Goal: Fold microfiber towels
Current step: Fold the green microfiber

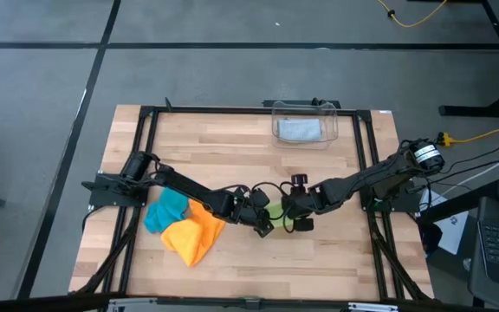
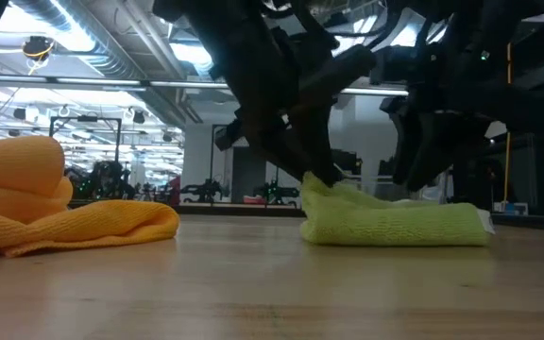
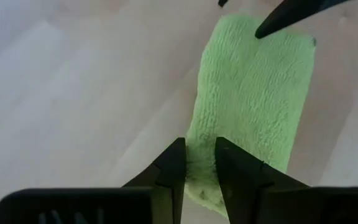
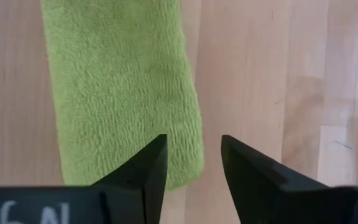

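Lying lengthwise between both grippers, lime green towel (image 3: pixel 253 106): left fingers (image 3: pixel 232 171) pinch its end; right fingers (image 4: pixel 148 168) gape, empty.

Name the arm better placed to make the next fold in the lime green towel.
Left, probably. The left claw pinches one end of the folded lime green microfiber towel; the right claw hangs open at its other end, gripping nothing.

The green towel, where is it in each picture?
High view: the lime green towel peeks out mid-table between the left gripper and right gripper.
Low view: folded strip at right of centre, under the arms.
Left wrist view: long strip, fingers pinching its near end.
Right wrist view: strip ahead, fingers open.
Shared landmark: the wooden table.
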Controlling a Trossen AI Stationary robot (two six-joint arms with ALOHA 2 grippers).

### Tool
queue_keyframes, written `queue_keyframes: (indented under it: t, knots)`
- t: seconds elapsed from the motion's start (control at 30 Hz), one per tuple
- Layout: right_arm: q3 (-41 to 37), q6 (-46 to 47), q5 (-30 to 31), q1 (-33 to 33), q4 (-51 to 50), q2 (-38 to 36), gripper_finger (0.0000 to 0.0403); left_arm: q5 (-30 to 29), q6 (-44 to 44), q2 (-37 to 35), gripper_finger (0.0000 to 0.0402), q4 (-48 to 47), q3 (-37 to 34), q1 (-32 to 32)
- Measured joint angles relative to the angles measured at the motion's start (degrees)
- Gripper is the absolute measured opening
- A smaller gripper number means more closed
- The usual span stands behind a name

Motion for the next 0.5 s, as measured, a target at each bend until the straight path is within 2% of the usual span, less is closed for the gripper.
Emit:
queue_keyframes:
  t: [0.2,0.3,0.5]
  knots:
    - [1.63,3.83,0.02,0.0,-4.69,0.0,0.0154,-2.22,2.45,-2.72,0.0078,-2.53,0.0,0.13]
    - [1.72,6.44,0.02,0.0,-5.65,0.0,0.0154,-4.31,2.64,-4.82,0.0078,-6.21,0.02,0.16]
    - [1.72,12.16,-0.14,0.15,-6.28,0.0,0.0154,-4.49,2.67,-7.31,0.0078,-14.64,0.02,-0.05]
